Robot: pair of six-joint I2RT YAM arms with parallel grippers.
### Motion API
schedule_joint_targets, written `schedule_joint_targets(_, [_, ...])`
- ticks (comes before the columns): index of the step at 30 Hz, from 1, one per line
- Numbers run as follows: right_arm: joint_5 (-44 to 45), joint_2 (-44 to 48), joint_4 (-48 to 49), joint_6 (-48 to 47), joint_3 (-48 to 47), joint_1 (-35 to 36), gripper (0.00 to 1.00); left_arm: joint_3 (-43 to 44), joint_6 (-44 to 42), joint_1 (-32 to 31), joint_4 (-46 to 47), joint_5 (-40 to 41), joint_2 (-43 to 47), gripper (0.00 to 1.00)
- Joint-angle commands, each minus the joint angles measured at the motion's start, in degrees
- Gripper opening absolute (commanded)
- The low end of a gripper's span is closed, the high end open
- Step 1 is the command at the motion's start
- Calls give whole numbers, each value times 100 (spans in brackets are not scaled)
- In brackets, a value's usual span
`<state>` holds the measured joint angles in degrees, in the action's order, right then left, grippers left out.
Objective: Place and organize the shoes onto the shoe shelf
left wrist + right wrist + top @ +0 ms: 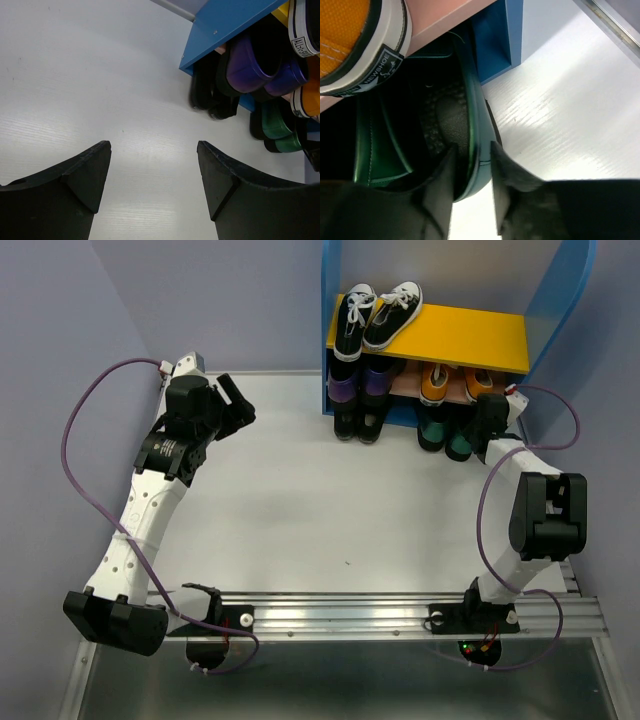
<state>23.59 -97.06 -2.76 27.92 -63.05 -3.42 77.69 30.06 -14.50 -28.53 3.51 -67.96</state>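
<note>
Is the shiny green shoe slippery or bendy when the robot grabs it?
Probably a bit slippery: the green loafer looks glossy. Its side wall looks thin where the right gripper pinches it, so it may bend. It rests flat on the table, so it should slide, not roll.

Sneaker pair (378, 312) on shelf (470, 335) top left, loafers (445, 435) on table (300, 500) beneath, right side

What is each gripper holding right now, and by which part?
Right gripper pinches a green loafer by its rim, one finger inside the shoe. Left gripper is open, holding nothing.
</note>
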Motion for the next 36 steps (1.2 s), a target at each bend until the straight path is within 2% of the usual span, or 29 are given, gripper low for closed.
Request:
schedule_joint_targets(1, [49, 152, 136, 134, 65, -1, 32, -52, -9, 35, 155, -17, 170, 80])
schedule_joint_targets(2, [66, 152, 136, 161, 64, -1, 22, -35, -9, 35, 155, -17, 169, 80])
schedule_joint_targets(6, [154, 126, 136, 231, -93, -53, 1, -26, -9, 26, 129, 9, 169, 80])
schedule_joint_targets(17, [620, -191, 145, 205, -999, -53, 1, 18, 8, 26, 111, 10, 143, 80])
schedule_joint_targets(23, [576, -472, 153, 108, -1394, -106, 1, 36, 17, 35, 102, 10, 134, 80])
schedule_joint_targets(36, [365, -692, 496, 486, -1035, -106, 1, 53, 35, 35, 50, 36, 161, 80])
